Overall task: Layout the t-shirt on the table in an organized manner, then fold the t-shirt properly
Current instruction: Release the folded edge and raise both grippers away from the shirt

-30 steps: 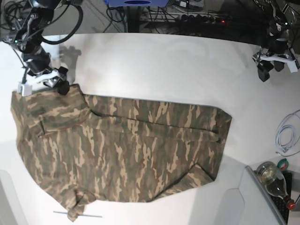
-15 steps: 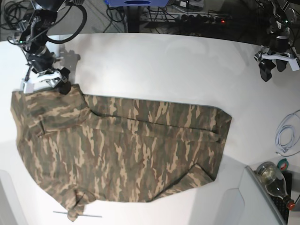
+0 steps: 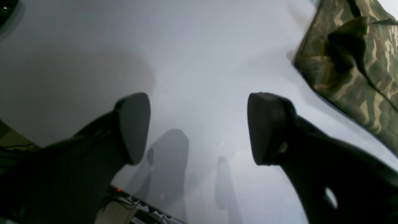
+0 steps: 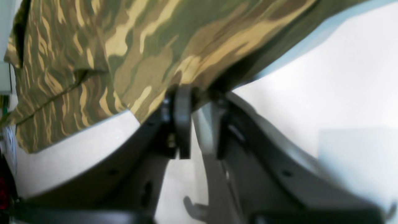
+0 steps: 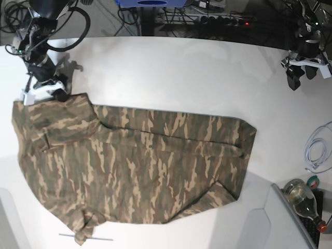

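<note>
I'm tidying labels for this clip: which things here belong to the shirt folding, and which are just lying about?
Job: t-shirt, table, right gripper shut on the shirt's edge, left gripper open.
Lying about: glass bottle, white cable.

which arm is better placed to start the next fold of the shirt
Right. The right gripper looks pinched on the shirt's edge at its far corner, so it could probably lift that edge over. The left gripper is open over bare table, apart from the cloth.

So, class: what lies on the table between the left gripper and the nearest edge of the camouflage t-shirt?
Nothing: in the base view only bare white table separates the left gripper from the camouflage t-shirt.
</note>
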Controlling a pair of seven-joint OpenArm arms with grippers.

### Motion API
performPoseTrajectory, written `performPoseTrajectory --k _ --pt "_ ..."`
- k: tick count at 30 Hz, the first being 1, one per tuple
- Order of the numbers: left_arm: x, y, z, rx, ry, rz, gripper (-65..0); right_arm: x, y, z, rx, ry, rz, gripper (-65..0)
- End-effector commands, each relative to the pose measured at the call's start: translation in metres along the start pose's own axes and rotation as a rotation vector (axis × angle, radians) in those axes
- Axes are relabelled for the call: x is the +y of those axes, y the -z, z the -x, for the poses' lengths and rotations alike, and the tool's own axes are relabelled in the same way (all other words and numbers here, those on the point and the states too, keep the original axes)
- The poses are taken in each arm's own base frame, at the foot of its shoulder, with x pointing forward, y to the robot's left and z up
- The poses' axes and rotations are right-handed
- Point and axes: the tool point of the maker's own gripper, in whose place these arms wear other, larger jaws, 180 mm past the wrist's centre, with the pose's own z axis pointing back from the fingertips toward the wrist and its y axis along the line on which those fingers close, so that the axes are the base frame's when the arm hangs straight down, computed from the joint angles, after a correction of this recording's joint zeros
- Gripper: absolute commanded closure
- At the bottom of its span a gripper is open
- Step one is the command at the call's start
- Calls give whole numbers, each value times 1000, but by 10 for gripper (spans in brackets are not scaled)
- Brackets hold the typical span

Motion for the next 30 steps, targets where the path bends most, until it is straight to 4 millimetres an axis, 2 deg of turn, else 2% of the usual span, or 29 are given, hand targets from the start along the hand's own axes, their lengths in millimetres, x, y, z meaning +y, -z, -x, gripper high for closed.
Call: performPoseTrajectory --k 1,5,7,14,17,21,23,24,27,29,30 --pt "2 -1 -15 -46 14 8 -462 4 0 -13 -38 -10 -13 -56" --pt "0 -1 -14 -43 15 12 -462 5 -3 -19 -50 -30 -15 -12" --pt "0 0 -15 -45 14 12 -462 9 -6 -31 -78 -55 -18 -11" --pt "-2 1 -16 -48 13 15 -462 27 -10 -53 -69 -116 -35 -8" --pt "-2 1 -16 -48 13 15 -462 35 -5 -62 -80 -122 -50 -8" --pt "-1 1 -16 -48 13 14 -462 31 -4 -52 7 -91 -17 -21" --pt "-1 1 -16 -48 13 14 -462 27 -7 -39 53 -83 -7 -63" --pt "-1 1 -15 -47 12 13 -462 23 -12 -32 68 -85 3 -104" --pt "0 0 -16 -45 16 12 -462 25 -21 -16 67 -76 10 -270" --pt "0 1 -16 -46 15 11 -462 22 -26 -19 30 -78 18 -398" --pt "0 1 -16 -46 15 11 -462 21 -26 -22 7 -76 20 -441"
